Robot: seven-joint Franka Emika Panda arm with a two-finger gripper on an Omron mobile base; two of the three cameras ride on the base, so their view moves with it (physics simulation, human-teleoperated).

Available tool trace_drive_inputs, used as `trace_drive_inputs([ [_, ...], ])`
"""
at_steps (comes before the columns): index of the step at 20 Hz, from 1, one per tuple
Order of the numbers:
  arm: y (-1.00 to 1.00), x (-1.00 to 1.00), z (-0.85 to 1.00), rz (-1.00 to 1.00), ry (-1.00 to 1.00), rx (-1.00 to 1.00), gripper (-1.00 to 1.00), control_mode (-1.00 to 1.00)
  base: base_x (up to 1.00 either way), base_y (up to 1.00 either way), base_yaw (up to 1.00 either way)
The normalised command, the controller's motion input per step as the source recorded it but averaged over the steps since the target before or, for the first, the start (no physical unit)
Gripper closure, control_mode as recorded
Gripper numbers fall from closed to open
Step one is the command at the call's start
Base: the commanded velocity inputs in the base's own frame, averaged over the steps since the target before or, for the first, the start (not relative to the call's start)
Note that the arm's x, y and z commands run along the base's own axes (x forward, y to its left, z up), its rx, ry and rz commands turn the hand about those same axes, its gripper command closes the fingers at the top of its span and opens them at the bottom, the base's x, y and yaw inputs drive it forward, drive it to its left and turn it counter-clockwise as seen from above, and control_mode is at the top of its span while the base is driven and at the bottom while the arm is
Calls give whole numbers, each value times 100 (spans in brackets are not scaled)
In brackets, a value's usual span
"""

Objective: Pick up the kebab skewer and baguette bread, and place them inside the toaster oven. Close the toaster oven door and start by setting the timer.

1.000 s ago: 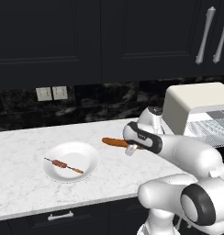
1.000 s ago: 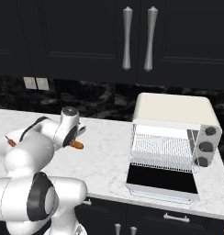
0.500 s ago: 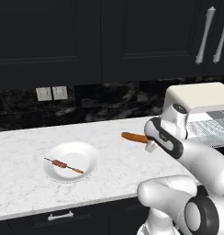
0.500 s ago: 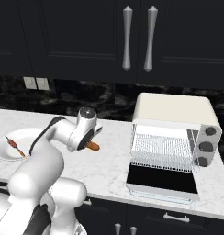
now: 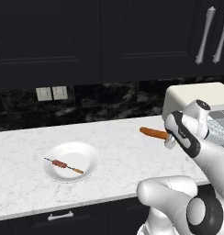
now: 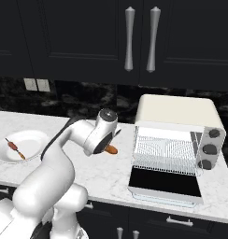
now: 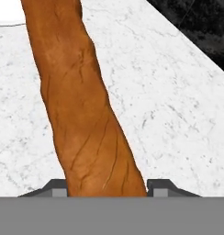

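1. Hand view: gripper (image 7: 107, 186) clamps the baguette bread (image 7: 81, 101) partway along, so the loaf sticks out lengthwise, clear above the counter (image 7: 178, 114).
2. Open marble lies between loaf and toaster oven (image 6: 176, 149).
3. Its toaster oven door (image 6: 165, 182) lies flat, rack exposed.
4. Farthest left, the kebab skewer (image 5: 63, 165) waits on the plate (image 5: 86, 158).

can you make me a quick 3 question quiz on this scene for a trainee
1. True or false: the kebab skewer lies on the white plate.
2. What does the gripper hold? A) the skewer B) the baguette bread C) nothing
3. Fill in: the toaster oven door is ____.

Key
1. True. It rests on the plate, at the far side of the counter from the toaster oven.
2. B. The loaf sits between the fingertips in the hand view, carried above the counter.
3. Open, folded down flat in front of the wire rack.
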Motion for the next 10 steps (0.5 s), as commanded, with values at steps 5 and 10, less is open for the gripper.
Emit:
trace_drive_inputs([
  [5,-73,-18,7,0,-1,0,100,-100,0,0,0],
  [10,-46,-11,18,-6,0,0,100,-100,0,0,0],
])
